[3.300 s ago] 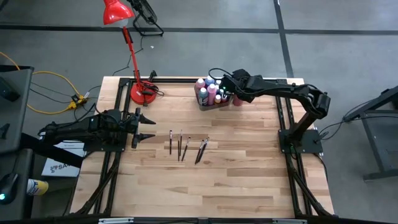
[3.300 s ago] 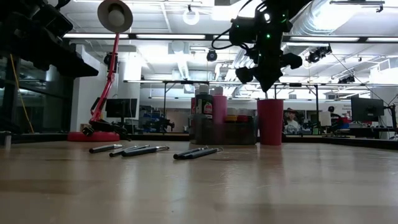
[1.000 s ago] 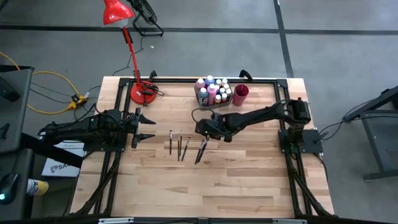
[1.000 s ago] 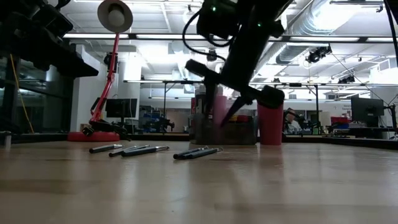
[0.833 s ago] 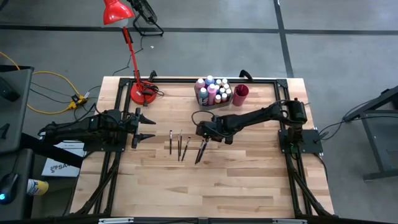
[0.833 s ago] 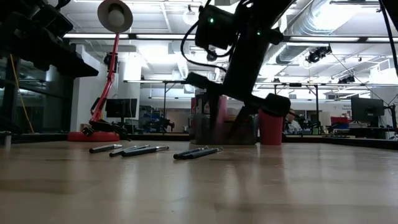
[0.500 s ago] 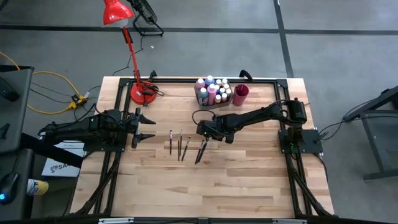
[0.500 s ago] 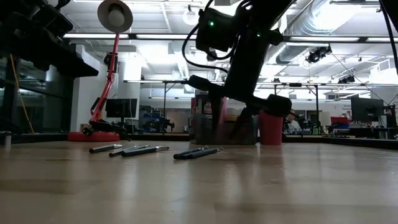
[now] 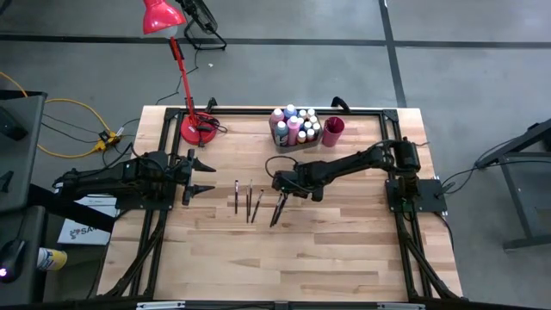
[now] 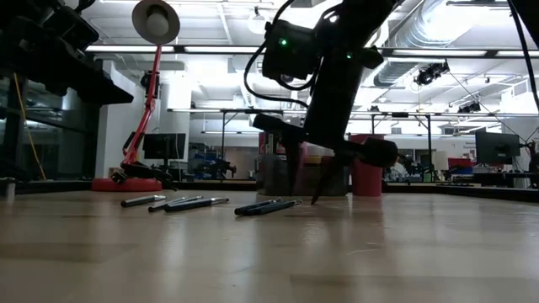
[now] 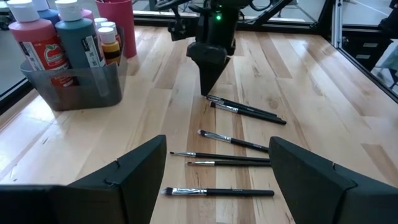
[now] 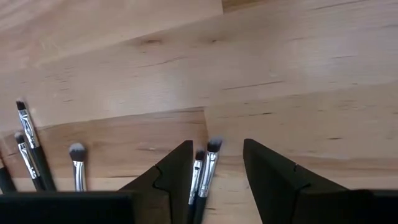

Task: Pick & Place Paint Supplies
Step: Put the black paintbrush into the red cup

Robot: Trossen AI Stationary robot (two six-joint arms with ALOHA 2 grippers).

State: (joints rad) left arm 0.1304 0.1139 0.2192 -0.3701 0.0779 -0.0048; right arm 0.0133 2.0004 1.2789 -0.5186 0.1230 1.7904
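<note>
Several thin dark-handled paintbrushes lie flat on the wooden table: four [image 9: 248,200] side by side and a pair [image 9: 279,208] to their right. My right gripper [image 9: 285,189] is open and points down over the far ends of that pair. In the right wrist view its fingers stand on either side of the two bristle ends [image 12: 208,151], apart from them. The low view shows its fingertips [image 10: 316,200] just above the table beside the pair [image 10: 268,205]. Paint bottles [image 9: 294,125] stand in the grey bin. My left gripper [image 9: 203,177] waits open at the table's left.
The grey bin [image 9: 297,140] and red cup [image 9: 333,129] stand at the far edge, right of centre. A red desk lamp's base [image 9: 198,127] sits at the far left. Bare wood stretches across the near half of the table [image 9: 284,258].
My right gripper has come down and a long way toward the near edge, onto the far ends of the right-hand pair of brushes, staying open. The brushes have not moved.
</note>
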